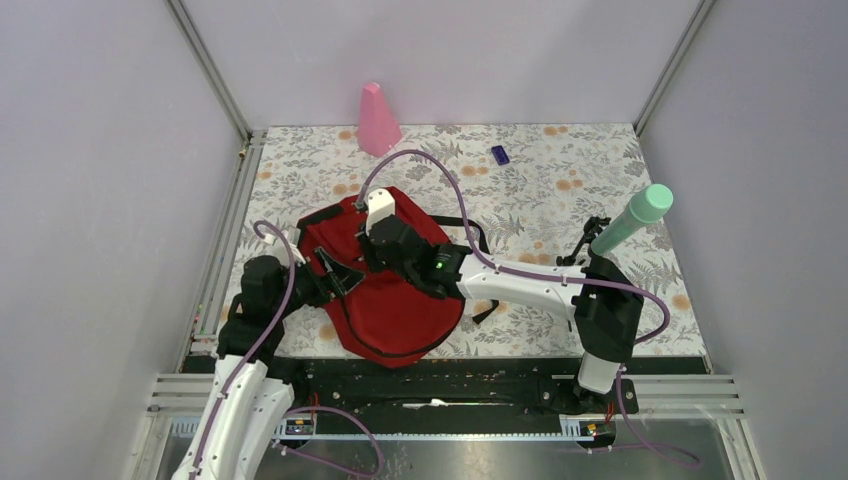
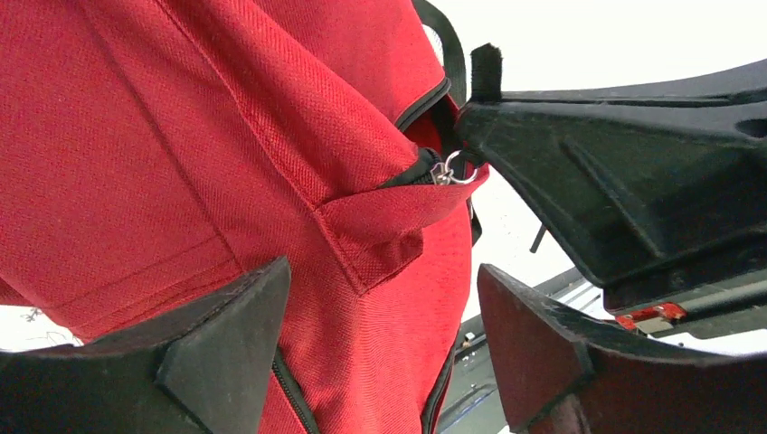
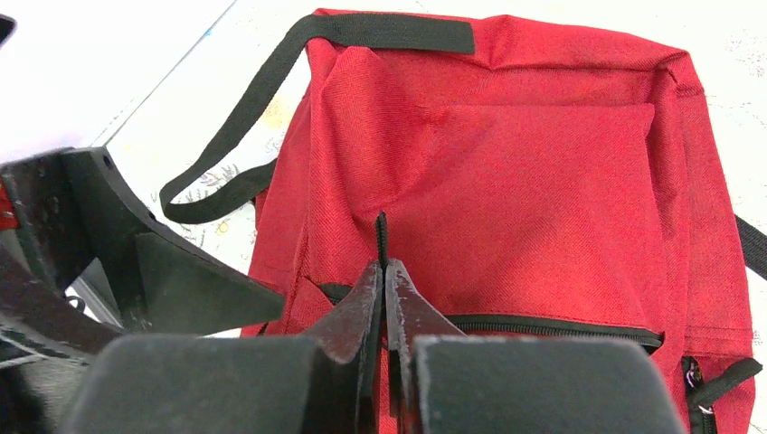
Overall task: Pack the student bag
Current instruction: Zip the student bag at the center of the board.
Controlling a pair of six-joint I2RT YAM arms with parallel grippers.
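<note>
**While the zip is pinched: bag and both grippers**

Where the listing begins, at left, the left gripper (image 2: 380,330) gapes wide and holds nothing, its fingers straddling a side seam of the dark red fabric student bag (image 1: 400,310).
Bag: flat on the floral-print table (image 1: 560,200), between both arms, long axis running far to near.
Right gripper (image 3: 384,271): closed tight on the thin black zipper pull tab (image 3: 382,231).
Zip line runs crosswise to the right fingers; the left arm looks nearer for bracing the fabric.
</note>
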